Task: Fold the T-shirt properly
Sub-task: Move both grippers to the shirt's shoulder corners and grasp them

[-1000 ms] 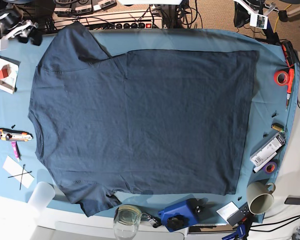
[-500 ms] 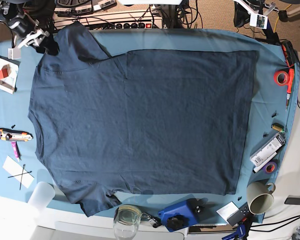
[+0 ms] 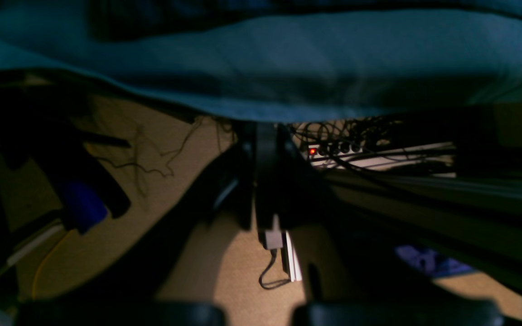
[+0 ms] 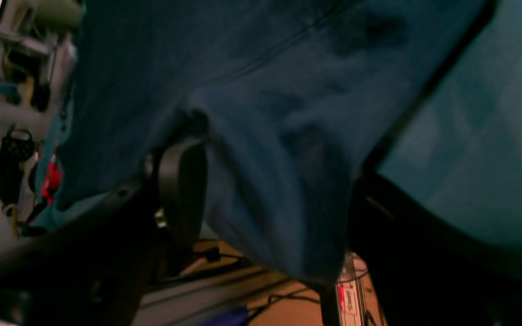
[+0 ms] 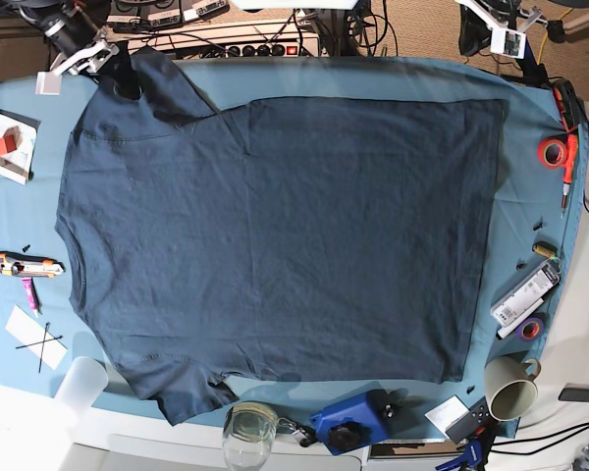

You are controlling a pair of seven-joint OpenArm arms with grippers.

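The dark navy T-shirt (image 5: 275,235) lies flat on the teal tablecloth (image 5: 373,78), neck to the left and hem to the right. My right gripper (image 5: 126,83) is at the far left sleeve (image 5: 162,83). In the right wrist view this gripper (image 4: 279,217) is open, and the sleeve's hanging edge (image 4: 288,190) lies between its fingers (image 4: 181,190). The left gripper (image 3: 264,149) is shut on nothing, off the table's far edge above the floor. The left arm (image 5: 501,29) shows at the top right.
A red tape roll (image 5: 553,151), a marker (image 5: 526,292) and a mug (image 5: 510,386) line the right edge. A glass jar (image 5: 248,427) and blue device (image 5: 353,420) sit at the front. A utility knife (image 5: 25,263) and plastic cup (image 5: 81,383) are left. A power strip (image 5: 265,47) lies beyond the table.
The right arm has swung from the table's left edge down and to the right, onto the far sleeve. The shirt and the left arm have not moved.
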